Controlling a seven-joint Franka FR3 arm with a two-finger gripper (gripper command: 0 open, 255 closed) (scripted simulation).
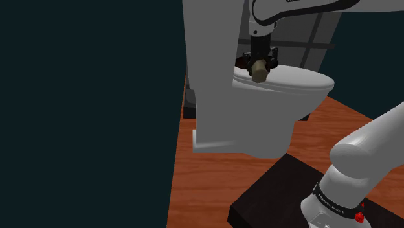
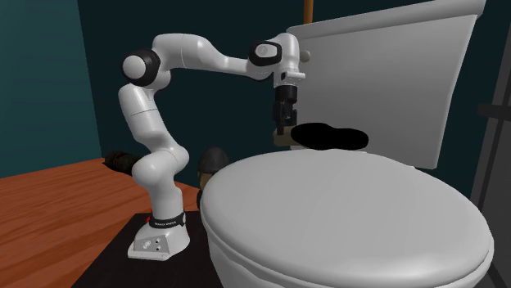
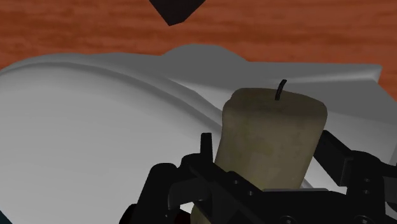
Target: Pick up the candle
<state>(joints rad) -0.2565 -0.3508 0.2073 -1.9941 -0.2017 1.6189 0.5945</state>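
Second exterior view, left to right: arm (image 2: pixel 156 123) on its stand (image 2: pixel 160 241); gripper (image 2: pixel 282 127) pointing down and clamped on the candle (image 2: pixel 282 141), just over the toilet lid (image 2: pixel 344 213); a black patch (image 2: pixel 327 137) just beside it; the cistern (image 2: pixel 385 74) behind.

In the wrist view the fingers (image 3: pixel 172 184) clasped the pale candle near the end opposite the wick. Contact with the lid: cannot tell.

Risk: the candle looked tilted in the shoulder view, so with an end grip it could pivot or slip on lifting. The cistern was close, and a backward swing could strike it. The way straight up looked open.
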